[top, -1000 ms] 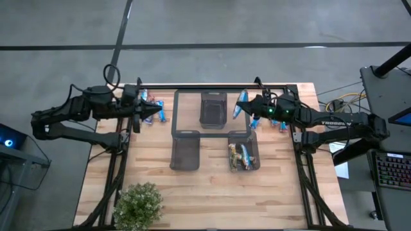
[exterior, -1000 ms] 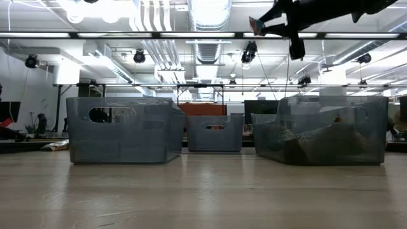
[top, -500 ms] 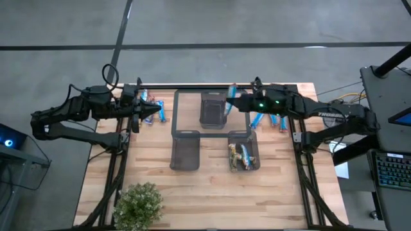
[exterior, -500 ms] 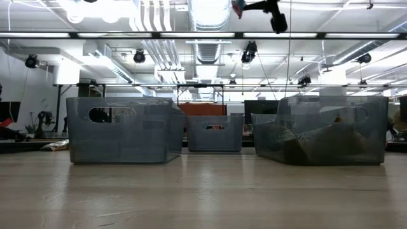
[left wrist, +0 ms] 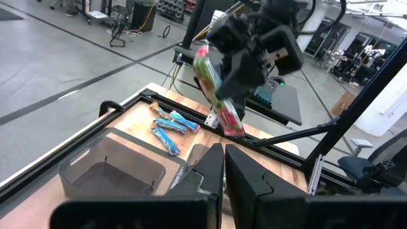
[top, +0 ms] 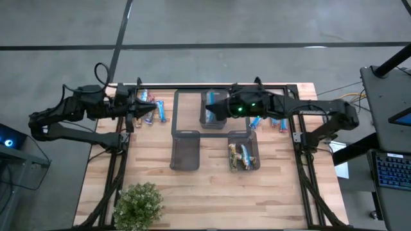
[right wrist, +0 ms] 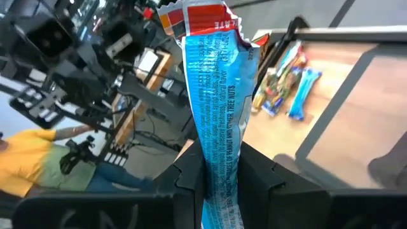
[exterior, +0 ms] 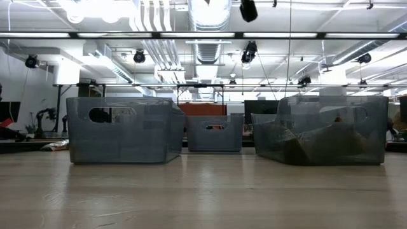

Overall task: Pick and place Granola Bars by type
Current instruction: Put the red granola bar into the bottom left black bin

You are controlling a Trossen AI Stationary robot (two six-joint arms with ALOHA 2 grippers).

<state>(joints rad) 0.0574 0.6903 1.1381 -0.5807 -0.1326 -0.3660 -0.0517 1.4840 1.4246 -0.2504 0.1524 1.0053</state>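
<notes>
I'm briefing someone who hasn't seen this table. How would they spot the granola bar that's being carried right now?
Start at the far middle bin. Above it hangs the right gripper, shut on a red-and-blue bar that dangles from its fingers. Every other bar lies on the wood or in the near right bin; only this one is in the air.

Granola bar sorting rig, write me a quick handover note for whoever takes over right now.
Right gripper: shut on a red-and-blue granola bar, held above the far middle bin.
Left gripper: shut, holding nothing, waiting over the left pile of bars.
Done: several bars lie in the near right bin. The near left bin looks bare.
Left: release the held bar, then sort the left pile and the loose bars at the table's far right.
</notes>
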